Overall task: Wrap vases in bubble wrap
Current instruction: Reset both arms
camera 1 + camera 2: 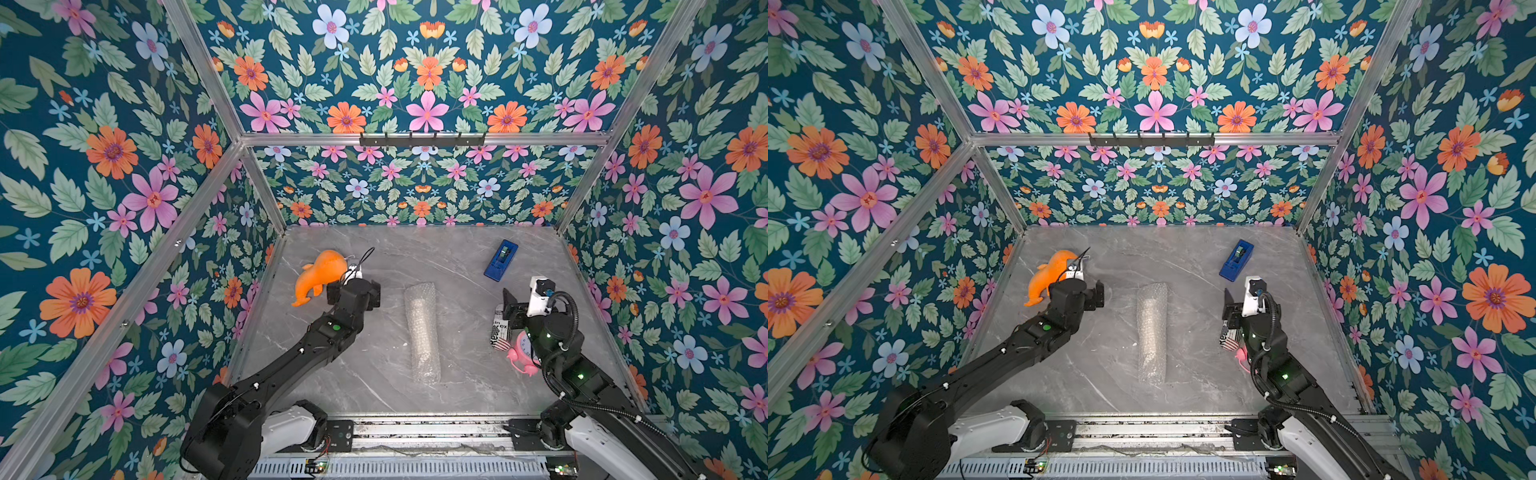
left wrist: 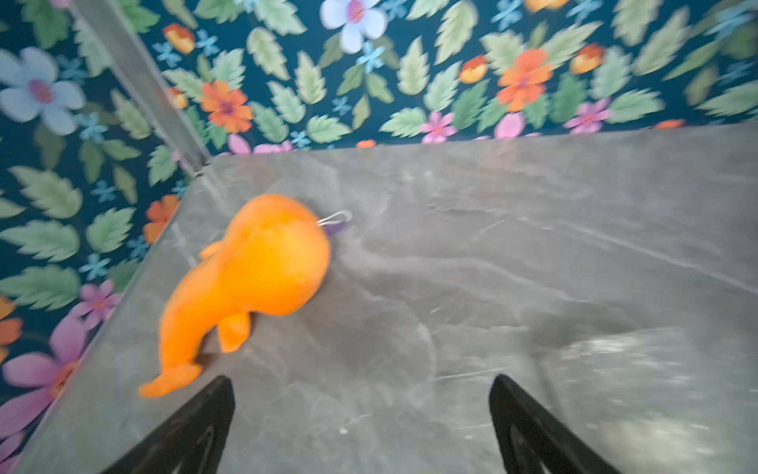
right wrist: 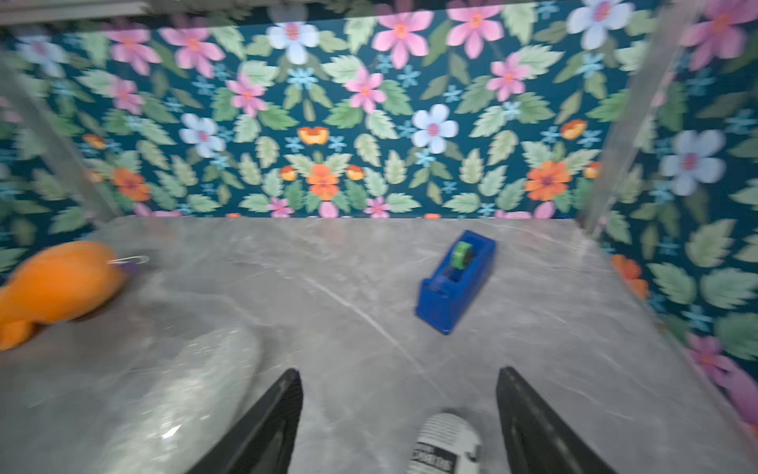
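Far left of my marble-grey table (image 1: 457, 374) there's the orange plush toy (image 1: 320, 276) lying on its side. My left gripper (image 2: 361, 394) hangs just beside it, jaws spread wide with nothing between them, only bare tabletop.

In the middle is the bubble wrap (image 1: 422, 332), rolled up into a tube and lying flat. Its long axis runs front to back, from my base rail toward the back wall, with the far end leaning a touch to the left. It's well apart from both grippers. The vase (image 1: 419, 316) only shows as a paler shape through the film, so I can't tell which way its rim points.

Further right and toward the back sits a blue tape dispenser (image 1: 500, 259). My right gripper (image 3: 400, 394) is open too and holds nothing. It hovers over a white printed can (image 3: 447, 443), with a pink alarm clock (image 1: 521, 353) tucked right next to that can, partly hidden under my arm.
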`<state>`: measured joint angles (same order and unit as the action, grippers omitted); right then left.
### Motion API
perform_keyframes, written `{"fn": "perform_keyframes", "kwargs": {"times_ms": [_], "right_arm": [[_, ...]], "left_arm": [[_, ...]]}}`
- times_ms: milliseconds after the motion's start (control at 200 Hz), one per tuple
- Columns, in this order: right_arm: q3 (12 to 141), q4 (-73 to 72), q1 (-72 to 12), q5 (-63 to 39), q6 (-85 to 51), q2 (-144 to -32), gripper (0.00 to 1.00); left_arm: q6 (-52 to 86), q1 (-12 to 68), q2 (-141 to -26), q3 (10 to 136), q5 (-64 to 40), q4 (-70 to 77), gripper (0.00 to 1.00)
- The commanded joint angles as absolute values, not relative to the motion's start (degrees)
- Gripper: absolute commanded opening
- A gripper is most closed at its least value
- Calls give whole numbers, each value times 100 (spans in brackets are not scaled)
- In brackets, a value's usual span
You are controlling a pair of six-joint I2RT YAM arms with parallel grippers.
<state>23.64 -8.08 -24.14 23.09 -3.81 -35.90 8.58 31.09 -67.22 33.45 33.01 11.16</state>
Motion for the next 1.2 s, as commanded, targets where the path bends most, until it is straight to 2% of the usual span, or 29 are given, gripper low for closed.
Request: {"fn": "perform_keyframes", "kwargs": {"times_ms": [0, 105, 255, 395, 455, 580, 690, 845, 890, 945, 1050, 1065, 1080, 1195], "right_arm": [[1992, -1303, -1632, 2079, -130, -3702, 78], [1579, -2044, -966, 1657, -164, -4215, 79], [1208, -3105, -731, 1713, 55, -5366, 85], [1253, -3910, -570, 1418, 36, -6340, 86], [1379, -4031, -499, 1213, 28, -6594, 86], [1521, -4526, -257, 873, -72, -7120, 87], [1515, -5147, 42, 254, -250, -7719, 87], [1513, -5897, 37, 194, -199, -8365, 88], [1590, -5404, 37, 152, -215, -8216, 88], [1629, -5500, 39, 320, -253, -8327, 88], [1763, -5111, 38, 515, -385, -8266, 89], [1754, -5153, 44, 519, -388, -8281, 97], [1750, -5219, 51, 523, -385, -8304, 99], [1730, -5292, 46, 524, -360, -8322, 100]], "left_arm": [[268, 2665, -6651, 2619, 3870, 3276, 99], [9, 2085, -6511, 1890, 3189, 4169, 99], [-66, 1417, -6754, 1580, 2883, 4353, 99], [-88, 791, -7426, 1188, 2124, 5618, 99], [-51, 696, -7456, 1259, 1760, 5509, 99], [142, 369, -7812, 985, 921, 6758, 99], [-80, 295, -8208, 1138, 590, 6951, 99], [-118, 246, -9401, 959, 669, 8698, 99], [-35, 247, -9173, 1089, 731, 8005, 99], [103, 246, -9128, 1490, 1143, 7171, 99], [239, 246, -9166, 1560, 1475, 7099, 100], [239, 250, -9159, 1564, 1496, 7088, 99], [231, 247, -9172, 1557, 1504, 7119, 99], [221, 247, -9184, 1551, 1494, 7160, 100]]}}
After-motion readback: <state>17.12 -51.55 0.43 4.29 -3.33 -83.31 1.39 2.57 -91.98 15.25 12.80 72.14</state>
